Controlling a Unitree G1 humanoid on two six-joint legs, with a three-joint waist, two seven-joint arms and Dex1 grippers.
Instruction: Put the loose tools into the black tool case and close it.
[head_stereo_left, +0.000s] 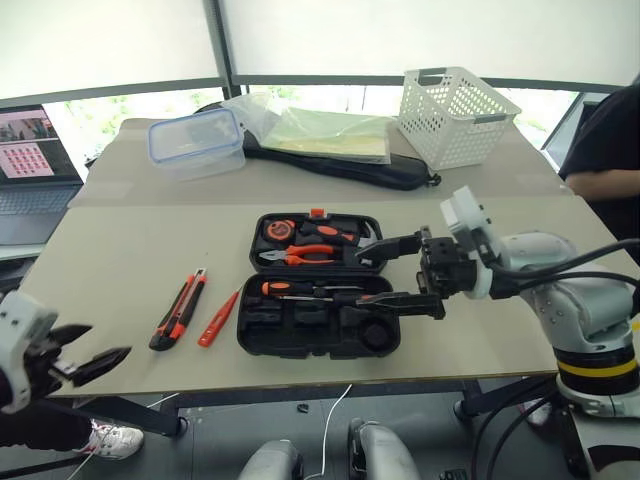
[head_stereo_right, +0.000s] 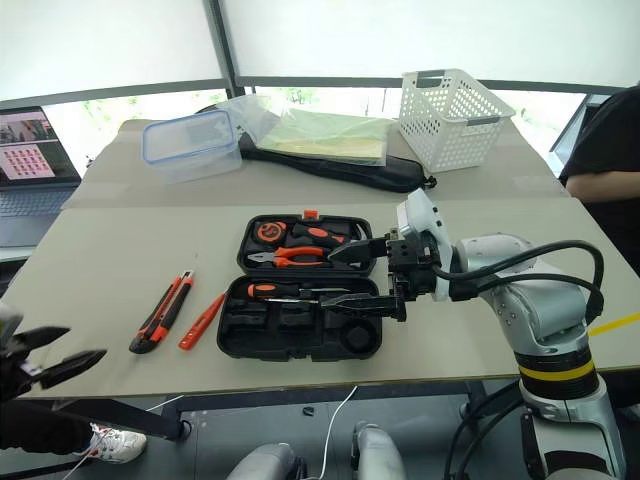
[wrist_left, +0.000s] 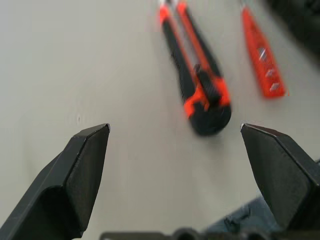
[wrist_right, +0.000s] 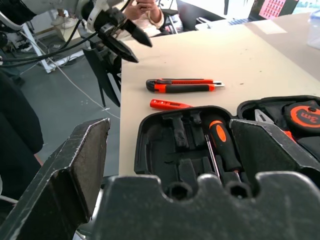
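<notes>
Left claw: nearest the camera, off the table's near-left corner, fingers spread wide apart and empty; its wrist view looks down between them at the utility knife.
Right claw: hovers over the right end of the black tool case, fingers wide apart, nothing between them.
Black tool case: lies open on the table, lid half on the far side, tray half on the near side.
Lid half: holds a round tape measure and orange-handled pliers in their slots.
Tray half: a screwdriver with an orange-and-black handle lies along its far edge; whether a second lies beside it I cannot tell. A small dark tape roll appears to sit in the near-right recess. Several moulded slots look unfilled.
Utility knife: loose on the table, left of the case and well apart from it.
Tester pen: loose, slim and orange, between the knife and the case, close to the case's left edge.
Done, by my reading: screwdriver and tape roll are stowed.
Left to do: knife and tester pen must go in, then the lid must be folded shut and latched.
Progress: roughly halfway, I judge.
</notes>
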